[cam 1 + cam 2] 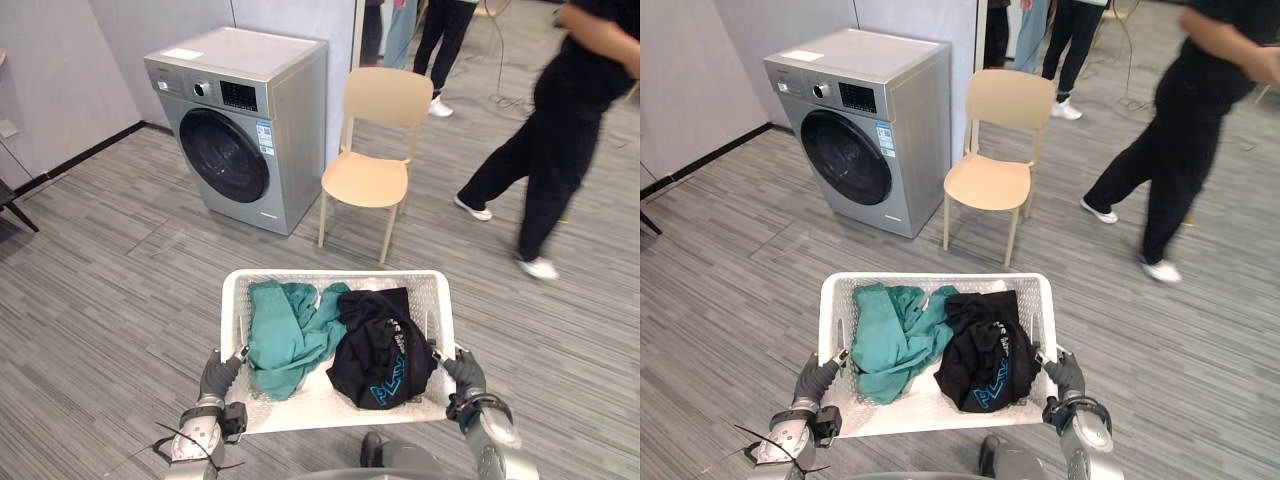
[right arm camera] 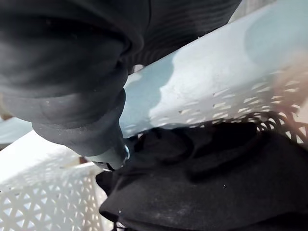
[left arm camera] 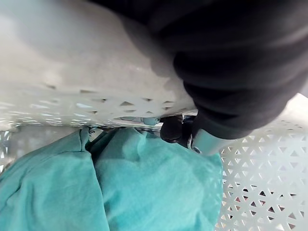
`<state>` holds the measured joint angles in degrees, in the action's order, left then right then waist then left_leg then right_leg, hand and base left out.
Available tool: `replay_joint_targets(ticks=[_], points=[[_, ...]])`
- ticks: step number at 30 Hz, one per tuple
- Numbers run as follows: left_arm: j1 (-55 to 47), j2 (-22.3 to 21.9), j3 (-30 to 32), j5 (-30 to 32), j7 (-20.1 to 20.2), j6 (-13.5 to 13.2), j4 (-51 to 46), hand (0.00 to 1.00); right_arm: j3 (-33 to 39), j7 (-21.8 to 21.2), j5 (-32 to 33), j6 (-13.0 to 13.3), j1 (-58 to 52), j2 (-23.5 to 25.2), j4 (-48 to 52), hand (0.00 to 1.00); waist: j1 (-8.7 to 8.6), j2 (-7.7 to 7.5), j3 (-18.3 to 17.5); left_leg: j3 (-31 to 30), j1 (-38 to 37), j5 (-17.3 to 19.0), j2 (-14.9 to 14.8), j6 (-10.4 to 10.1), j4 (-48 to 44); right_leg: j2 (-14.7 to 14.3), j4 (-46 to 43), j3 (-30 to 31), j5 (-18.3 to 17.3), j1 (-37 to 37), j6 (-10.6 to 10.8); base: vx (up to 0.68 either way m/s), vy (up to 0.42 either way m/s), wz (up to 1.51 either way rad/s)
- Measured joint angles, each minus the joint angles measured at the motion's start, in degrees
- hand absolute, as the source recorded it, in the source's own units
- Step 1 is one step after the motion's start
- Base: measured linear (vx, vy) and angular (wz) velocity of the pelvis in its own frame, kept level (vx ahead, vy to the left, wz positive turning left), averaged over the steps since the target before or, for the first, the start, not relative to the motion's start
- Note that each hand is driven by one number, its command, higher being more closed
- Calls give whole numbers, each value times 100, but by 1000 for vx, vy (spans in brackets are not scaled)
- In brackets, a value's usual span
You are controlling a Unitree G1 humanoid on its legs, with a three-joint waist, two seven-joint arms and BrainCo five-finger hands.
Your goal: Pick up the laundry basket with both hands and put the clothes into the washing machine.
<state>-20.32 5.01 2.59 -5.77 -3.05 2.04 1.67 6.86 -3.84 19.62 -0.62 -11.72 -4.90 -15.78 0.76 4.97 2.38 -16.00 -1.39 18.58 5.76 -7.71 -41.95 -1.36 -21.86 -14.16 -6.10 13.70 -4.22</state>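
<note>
A white perforated laundry basket [image 1: 335, 277] hangs in front of me, held at both short sides. My left hand [image 1: 218, 378] grips its left rim and my right hand [image 1: 466, 376] grips its right rim, fingers curled over the edges. Inside lie a teal garment [image 1: 285, 335] on the left and a black garment [image 1: 380, 350] with teal print on the right. In the left wrist view my left hand [image 3: 231, 62] hooks over the rim above the teal cloth [image 3: 144, 192]. The right wrist view shows my right hand [image 2: 67, 72] beside the black cloth [image 2: 216, 178]. The silver washing machine [image 1: 240, 130] stands ahead on the left, its round door [image 1: 223, 155] closed.
A beige chair [image 1: 372, 150] stands right of the washing machine. A person in black [image 1: 560, 140] walks across the floor at the right, and another person's legs [image 1: 445, 40] show at the back. A grey wall runs along the left behind the machine.
</note>
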Motion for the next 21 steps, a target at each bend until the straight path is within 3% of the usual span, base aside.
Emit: replay_joint_targets(ticks=[1,2,3,4,5,6,7,9,10,11,12,13,14,15,16,17,18,19,21], points=[[-32,-147,-4,4,52,3,-2,100,-3,-1,1,-37,-14,-128,156,100,44,130,96,414,603,-1380,-82,-709,-1475,-77,423,46,-20,-649,-27,700,-2,7],[-67,-154,2,4,60,-20,-20,100,6,-4,2,-23,1,-107,137,100,44,213,148,924,1047,-1368,-392,-469,-2664,-229,870,184,-32,-1298,-45,814,26,4],[-62,-145,23,5,63,-19,-19,100,4,-4,2,-24,6,-89,130,100,63,200,181,1113,1247,-1223,-526,-228,-3100,-264,1044,257,-56,-1597,-77,641,53,-15],[-45,-128,50,5,65,-23,-21,100,5,-4,2,-8,26,-51,129,100,191,174,189,1378,1692,-927,-706,183,-3448,-244,1280,414,-122,-2016,-68,733,101,-35],[-14,-131,77,4,68,-32,-18,100,5,-4,2,6,105,-52,93,100,311,156,192,1533,2205,-730,-870,482,-3240,-173,1474,536,-124,-2307,-71,591,118,-44],[26,-137,88,5,69,-32,-12,100,6,-4,2,6,156,-55,63,100,347,139,198,1572,2442,-620,-944,552,-2944,-124,1546,591,-126,-2402,-72,562,165,-55],[78,-145,151,4,75,-32,-5,100,3,-3,2,-4,297,-52,-1,100,463,96,238,1589,2813,-527,-1043,669,-2019,18,1603,695,-156,-2558,-48,556,212,-64],[115,-138,215,4,81,-36,8,100,-22,-6,1,-5,420,-33,-96,100,529,21,288,1385,2822,-717,-1043,444,283,278,1605,896,-326,-2813,178,564,284,-68],[82,-152,196,4,90,-78,22,100,-29,-15,2,21,396,-94,-112,100,644,145,208,832,2540,-955,-1126,171,1920,253,1606,1185,-623,-2977,399,482,322,-64],[69,-130,200,4,89,-143,72,100,-29,-15,0,28,457,-84,-208,100,639,181,156,850,2563,-1577,-1160,23,1840,315,1602,1360,-849,-3099,459,590,434,-68],[204,-29,318,16,72,-137,288,100,-40,4,-6,6,663,73,-566,100,613,-132,135,1047,2661,-1473,-894,332,1318,681,1496,1632,-1117,-3209,710,560,368,-47],[301,28,339,25,72,-45,346,100,-42,12,-19,-45,708,87,-604,100,615,-302,146,1269,2697,-1190,-807,507,977,879,1250,1830,-1100,-3143,756,541,331,-38],[266,26,334,23,73,-46,334,100,-42,10,-23,-53,703,87,-601,100,612,-346,143,1347,2681,-1096,-758,605,867,961,1017,1895,-1064,-3054,818,524,277,-29],[230,0,302,23,73,-46,316,100,-42,10,-34,-53,655,110,-581,100,594,-407,162,1476,2544,-899,-650,759,773,1085,321,1898,-930,-2825,1040,601,357,-18],[230,27,227,23,72,-28,310,100,-11,9,-34,-54,613,99,-576,100,522,-443,186,1553,2309,-733,-536,877,806,1185,-853,1959,-654,-2390,1377,564,344,-10],[230,46,211,23,68,-13,291,100,-11,9,-35,-54,599,104,-573,100,479,-438,196,1592,2195,-657,-519,937,819,1194,-1538,2030,-404,-2084,1550,493,295,-4],[230,91,204,23,44,-11,248,100,2,10,-67,-54,533,112,-532,100,390,-413,263,1631,1870,-529,-486,1020,893,1171,-2779,2071,-339,-1567,1688,273,146,0],[214,111,205,24,42,-7,205,100,3,9,-110,-45,517,151,-487,100,327,-377,302,1655,1561,-481,-485,1078,1023,1142,-3369,1975,-401,-1252,1668,331,156,-17],[94,138,197,28,42,2,0,100,8,8,-130,-38,413,203,-320,100,330,-338,332,1836,946,-442,-569,1116,1433,1184,-3687,1556,-578,-702,1342,277,108,-36]])
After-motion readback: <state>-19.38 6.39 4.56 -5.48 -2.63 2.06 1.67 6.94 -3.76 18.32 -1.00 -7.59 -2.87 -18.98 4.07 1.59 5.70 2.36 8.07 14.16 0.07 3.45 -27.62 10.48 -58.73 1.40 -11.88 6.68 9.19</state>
